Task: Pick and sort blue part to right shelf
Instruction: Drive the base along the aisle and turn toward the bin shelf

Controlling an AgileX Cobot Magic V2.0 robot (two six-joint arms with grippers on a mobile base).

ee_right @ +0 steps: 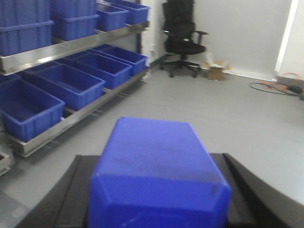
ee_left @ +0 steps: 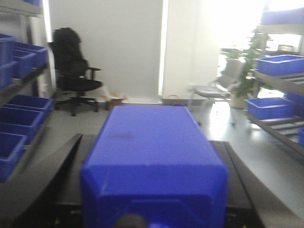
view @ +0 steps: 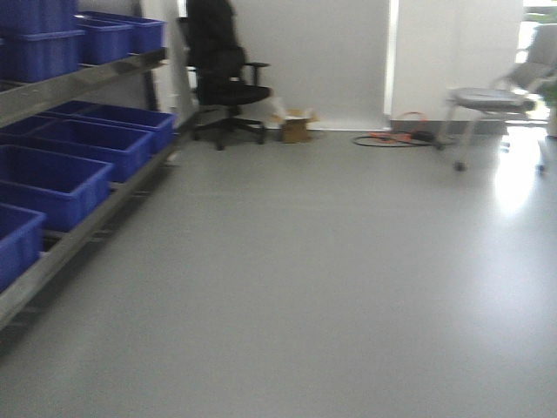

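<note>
Grey floor (view: 305, 287); left end effector (ee_left: 151, 141), right end effector (ee_right: 152, 156) each clamp blue part (ee_left: 152, 171).

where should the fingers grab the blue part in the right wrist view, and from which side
Grip the blue part across its two long sides, coming in from its near end. Those sides run lengthwise between the right gripper's fingers; its near corners are bevelled, so probably grip beyond them.

Blue crates (ee_left: 279, 65) on right steel rack (ee_left: 286, 84)
</note>
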